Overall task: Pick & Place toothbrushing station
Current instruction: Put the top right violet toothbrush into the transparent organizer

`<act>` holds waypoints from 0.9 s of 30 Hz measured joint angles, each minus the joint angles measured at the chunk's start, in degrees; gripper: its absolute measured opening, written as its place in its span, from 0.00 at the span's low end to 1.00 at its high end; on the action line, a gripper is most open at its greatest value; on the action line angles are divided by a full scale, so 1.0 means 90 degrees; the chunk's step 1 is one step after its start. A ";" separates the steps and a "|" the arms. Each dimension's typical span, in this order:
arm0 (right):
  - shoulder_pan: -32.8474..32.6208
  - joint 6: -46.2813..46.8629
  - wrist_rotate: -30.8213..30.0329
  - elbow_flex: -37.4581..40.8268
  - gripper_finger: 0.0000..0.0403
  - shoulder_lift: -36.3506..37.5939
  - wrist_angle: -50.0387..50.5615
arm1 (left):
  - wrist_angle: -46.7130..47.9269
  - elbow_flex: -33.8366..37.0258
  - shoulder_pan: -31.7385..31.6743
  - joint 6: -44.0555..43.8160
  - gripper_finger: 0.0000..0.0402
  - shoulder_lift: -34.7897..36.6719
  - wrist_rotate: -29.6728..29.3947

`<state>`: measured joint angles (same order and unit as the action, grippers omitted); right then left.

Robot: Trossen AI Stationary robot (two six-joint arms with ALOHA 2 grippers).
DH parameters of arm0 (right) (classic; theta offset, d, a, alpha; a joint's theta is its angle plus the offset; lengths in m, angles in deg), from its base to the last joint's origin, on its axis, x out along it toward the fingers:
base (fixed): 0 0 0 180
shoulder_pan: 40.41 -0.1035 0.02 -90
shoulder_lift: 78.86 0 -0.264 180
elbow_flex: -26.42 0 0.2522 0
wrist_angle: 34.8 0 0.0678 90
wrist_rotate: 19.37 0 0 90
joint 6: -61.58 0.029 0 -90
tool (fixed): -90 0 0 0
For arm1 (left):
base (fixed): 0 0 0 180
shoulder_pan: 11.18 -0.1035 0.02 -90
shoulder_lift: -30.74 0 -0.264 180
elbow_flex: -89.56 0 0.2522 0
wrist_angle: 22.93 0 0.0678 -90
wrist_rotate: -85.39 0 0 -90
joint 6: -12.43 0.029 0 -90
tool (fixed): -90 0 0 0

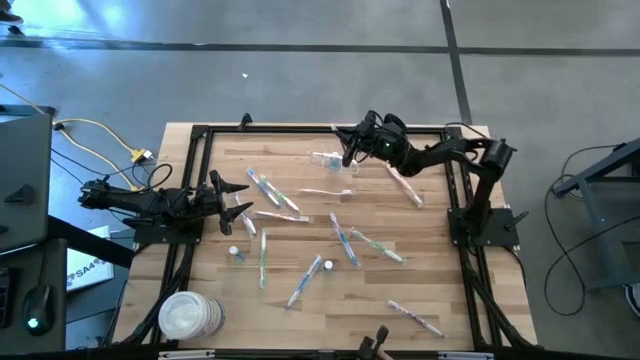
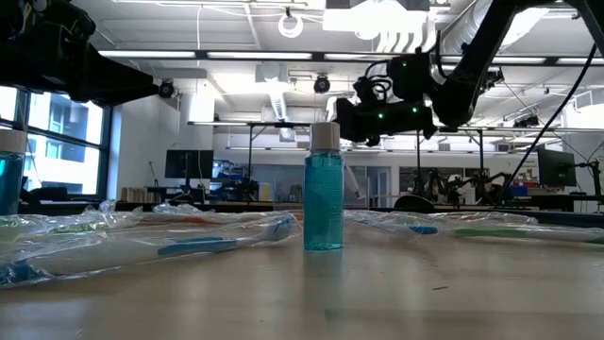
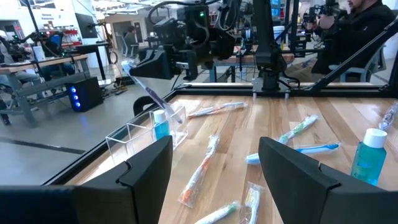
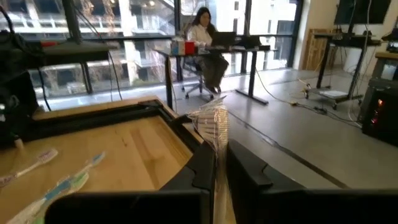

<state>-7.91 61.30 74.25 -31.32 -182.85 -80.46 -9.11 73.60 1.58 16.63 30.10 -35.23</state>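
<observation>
A clear plastic holder stands at the table's far edge, with a white-capped bottle in it. My right gripper hovers just above it, shut on a wrapped toothbrush that slants down toward the holder. Whether the brush's lower end is inside the holder does not show. Several more wrapped toothbrushes lie flat across the wooden table. My left gripper waits open near the left edge, fingers level, nothing between them. My right gripper pinches the wrapped toothbrush between its two fingers, near its upper end. The crinkled clear wrapper sticks out past the fingertips. The fingers reach level from the table's right side. The brush hangs tilted below them, lifted clear of the table.
A blue bottle stands upright on the table close to the low camera. Another small bottle stands near my left gripper. A stack of white discs sits at the near left corner. A black frame rims the table.
</observation>
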 joint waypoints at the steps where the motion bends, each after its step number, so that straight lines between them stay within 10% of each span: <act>1: -0.0002 0.0000 -0.0101 0.0000 0.04 0.0069 0.0186 | 0.0000 0.0000 -0.0001 0.0000 0.60 0.0000 -0.0001; 27: -0.0173 -0.0118 -0.0796 0.0000 0.07 0.0134 0.1223 | 0.0001 0.0000 -0.0001 0.0000 0.60 0.0000 -0.0004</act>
<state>-9.47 60.24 67.09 -31.32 -181.64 -69.45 -9.09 73.60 1.57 16.63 30.10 -35.26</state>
